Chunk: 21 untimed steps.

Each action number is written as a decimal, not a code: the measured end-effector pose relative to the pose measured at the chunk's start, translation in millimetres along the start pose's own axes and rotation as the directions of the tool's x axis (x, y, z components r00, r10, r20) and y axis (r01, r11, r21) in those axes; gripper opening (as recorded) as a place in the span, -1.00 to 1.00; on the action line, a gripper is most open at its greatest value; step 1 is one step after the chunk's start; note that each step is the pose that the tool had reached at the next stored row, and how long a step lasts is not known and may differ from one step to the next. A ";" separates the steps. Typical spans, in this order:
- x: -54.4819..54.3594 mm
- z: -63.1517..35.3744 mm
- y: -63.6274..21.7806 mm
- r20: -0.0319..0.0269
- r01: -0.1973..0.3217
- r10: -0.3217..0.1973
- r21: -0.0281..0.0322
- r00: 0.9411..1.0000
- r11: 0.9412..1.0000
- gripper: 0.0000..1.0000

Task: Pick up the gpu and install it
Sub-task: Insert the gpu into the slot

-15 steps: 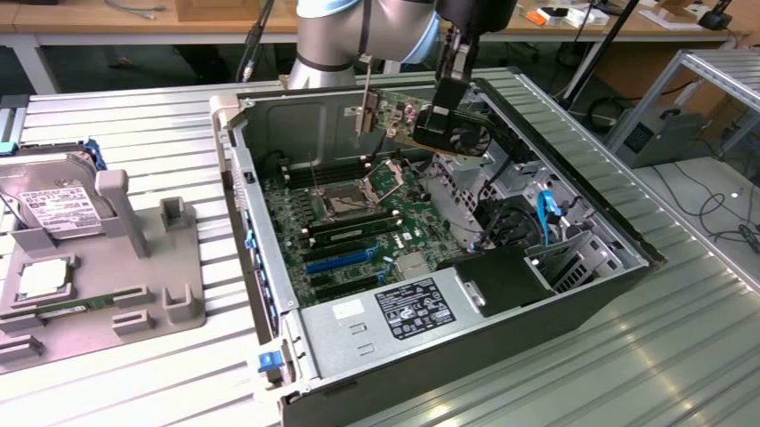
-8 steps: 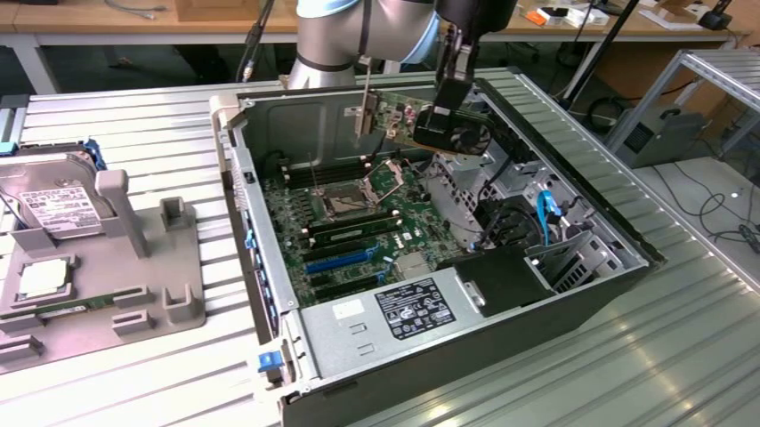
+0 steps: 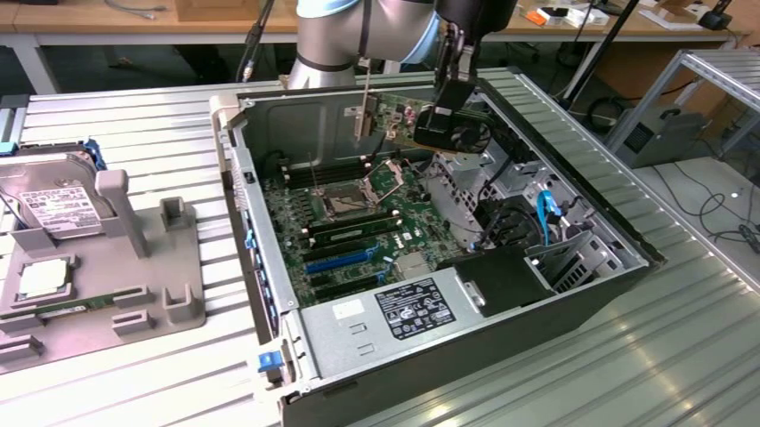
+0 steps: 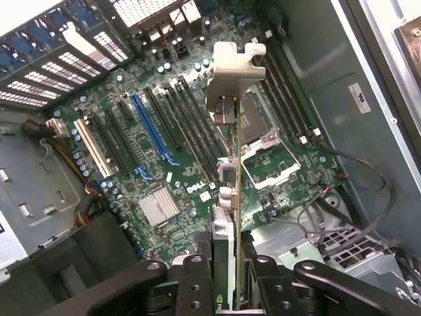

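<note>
Pickup is done, judging by the exterior view: the gripper [image 3: 442,108], in the upper middle of the frame, is clamped on the gpu [image 3: 418,130] and holds it off the surface, inside the open case [image 3: 618,240]. The card hangs over the far end of the motherboard [image 3: 356,222], with its pale bracket [image 3: 362,114] pointing toward the exterior view's left. It does not look seated; there is a gap between the card and the board under it. At the exterior view's left, well apart from the case, a hard drive [image 3: 53,205] stands in a grey holder [image 3: 131,267] on the slatted table [image 3: 142,374].

Wrist view: the gpu [image 4: 230,178] is seen edge-on, running away from the camera, with its bracket [image 4: 233,66] at the far end. The dark fingers [image 4: 197,280] close against both faces of the card, so the gripper [image 4: 227,266] has it pinched firmly. Beyond the card lies the motherboard [image 4: 105,105], and the blue slot [image 4: 150,128] on it is bare, as are the long slots beside it. The card sits off to one side of that blue slot, over the memory slots and the processor socket.

So the first half of the job is done and the install is not: no slot has a card in it, and the bracket is not yet against the case's rear wall.
</note>
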State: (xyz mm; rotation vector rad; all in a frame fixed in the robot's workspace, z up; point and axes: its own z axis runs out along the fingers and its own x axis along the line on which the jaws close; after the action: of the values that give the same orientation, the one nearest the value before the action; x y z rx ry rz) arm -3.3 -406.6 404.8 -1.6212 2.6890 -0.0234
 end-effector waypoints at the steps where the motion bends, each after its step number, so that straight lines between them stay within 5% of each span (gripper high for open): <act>1: 0.0 0.0 0.0 0.000 0.004 -0.004 0.000 1.000 1.000 -0.46; 21: 0.0 0.0 0.0 0.002 0.138 -0.138 0.001 0.990 0.990 -0.46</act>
State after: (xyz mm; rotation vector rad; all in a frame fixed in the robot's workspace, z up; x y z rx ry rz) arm -3.2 -406.6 404.8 -1.8027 2.5696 -0.0231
